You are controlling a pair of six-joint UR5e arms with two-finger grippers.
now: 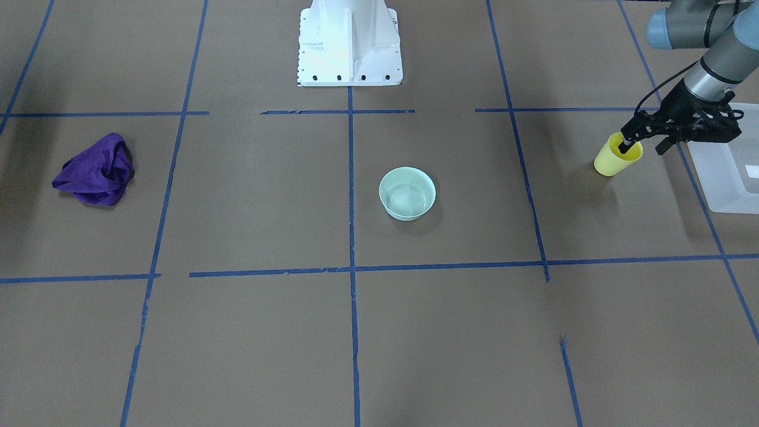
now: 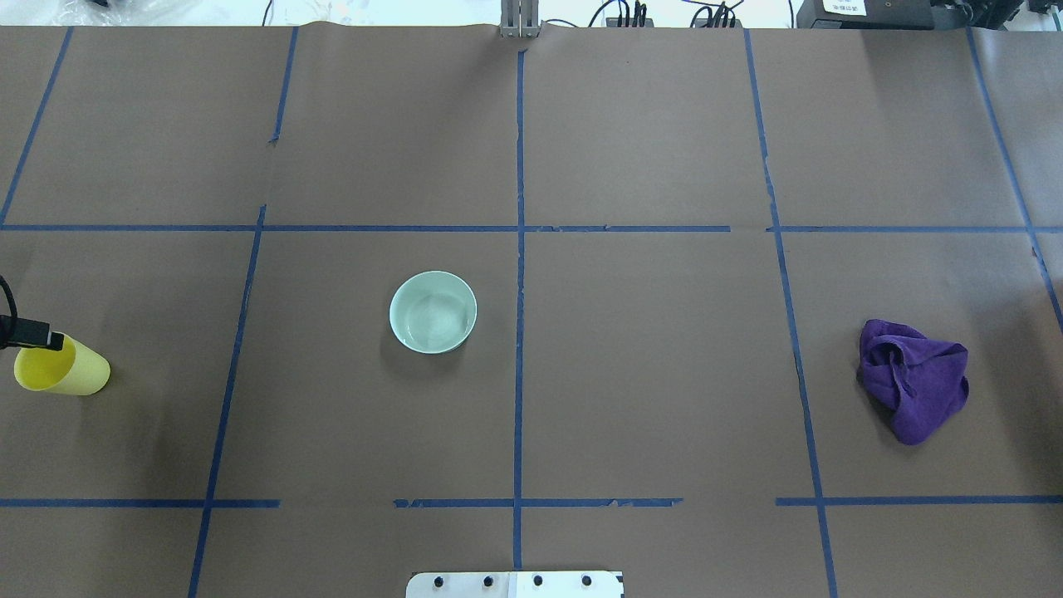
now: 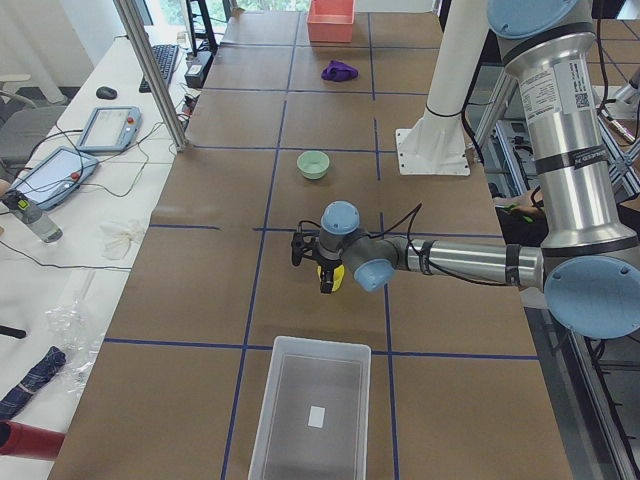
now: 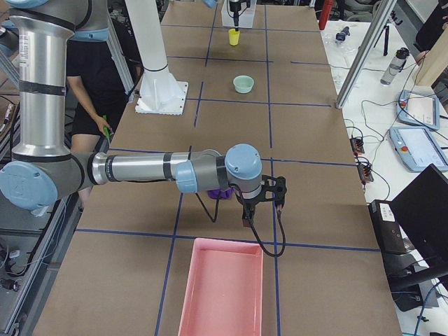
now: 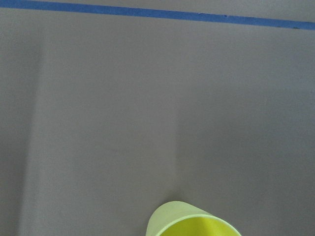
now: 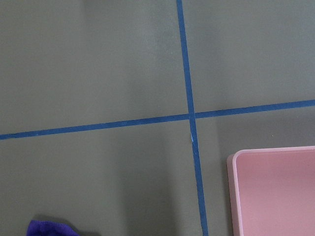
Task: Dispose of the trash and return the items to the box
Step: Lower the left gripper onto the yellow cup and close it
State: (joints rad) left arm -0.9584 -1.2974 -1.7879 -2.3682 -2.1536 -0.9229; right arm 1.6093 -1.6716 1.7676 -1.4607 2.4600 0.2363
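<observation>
The pale yellow cup (image 1: 616, 157) hangs tilted in my left gripper (image 1: 627, 142), which is wide open with one finger inside the cup, just left of the frosted box (image 1: 726, 172). The cup also shows at the overhead view's left edge (image 2: 66, 374) and at the bottom of the left wrist view (image 5: 194, 221). The mint-green bowl (image 1: 407, 193) stands upright and empty mid-table, far from both grippers. My right gripper (image 4: 262, 210) shows only in the exterior right view, above the purple cloth (image 4: 218, 193); it is wide open.
The crumpled purple cloth (image 2: 913, 378) lies on the robot's right side of the table. A pink tray (image 4: 220, 290) sits at that end, beyond the cloth. The white robot base (image 1: 350, 44) stands at the table's back edge. Blue tape lines cross the brown surface.
</observation>
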